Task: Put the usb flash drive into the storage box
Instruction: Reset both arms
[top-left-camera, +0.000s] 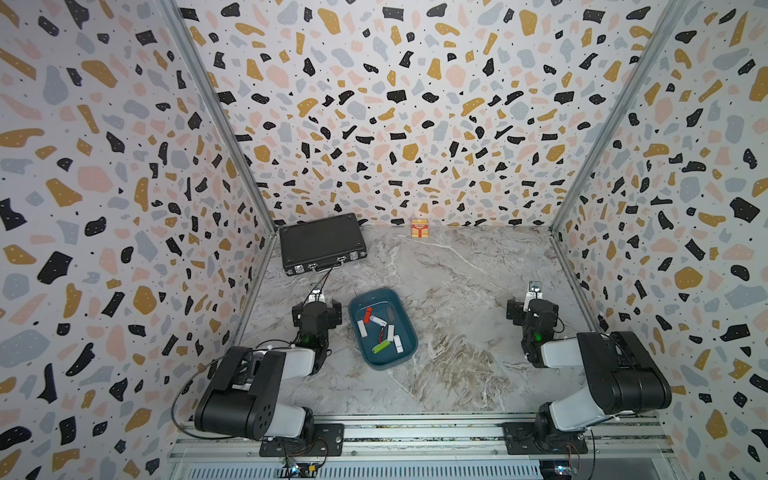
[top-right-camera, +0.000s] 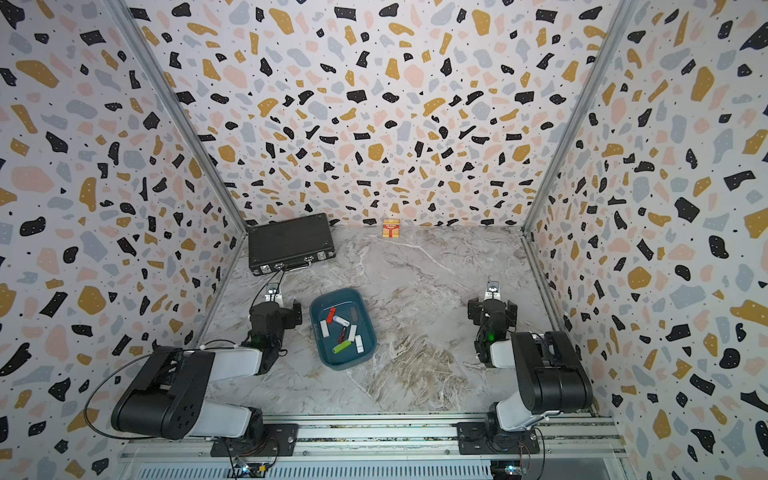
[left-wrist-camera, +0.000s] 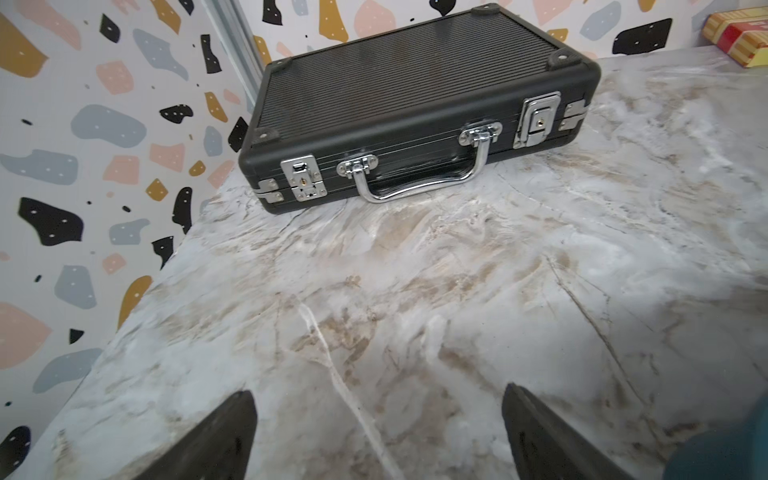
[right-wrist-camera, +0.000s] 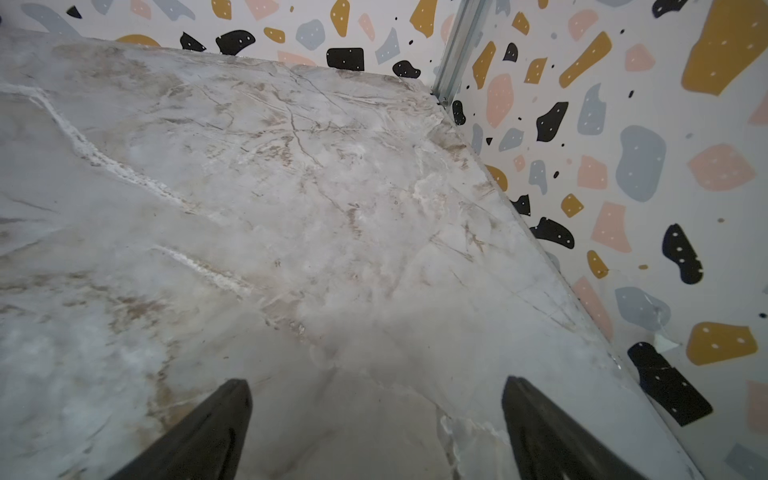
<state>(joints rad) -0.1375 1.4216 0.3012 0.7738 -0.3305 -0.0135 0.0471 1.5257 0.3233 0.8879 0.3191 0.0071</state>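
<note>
The storage box (top-left-camera: 386, 365) sat on the desk (top-left-camera: 457, 270), a bit toward 7 o'clock from the middle, and every one of the usb flash drives I could spot lay inside it. I counted seven: four white (top-left-camera: 398, 343), one red (top-left-camera: 367, 314), one green (top-left-camera: 381, 347) and one thin dark one (top-left-camera: 381, 333). There was also a dim shape at the box's 12 o'clock end that I couldn't make out.

One shut black briefcase (top-left-camera: 320, 241) sat in the 10 o'clock corner, and one red-and-yellow carton (top-left-camera: 419, 227) at 12 o'clock by the wall.

Two arms, both folded low with elbows back. The left arm (top-left-camera: 266, 374) was just at the box's 9 o'clock, the right arm (top-left-camera: 602, 365) well off at 3 o'clock. Both the left jaws and the right jaws were spread wide, nothing between them.
</note>
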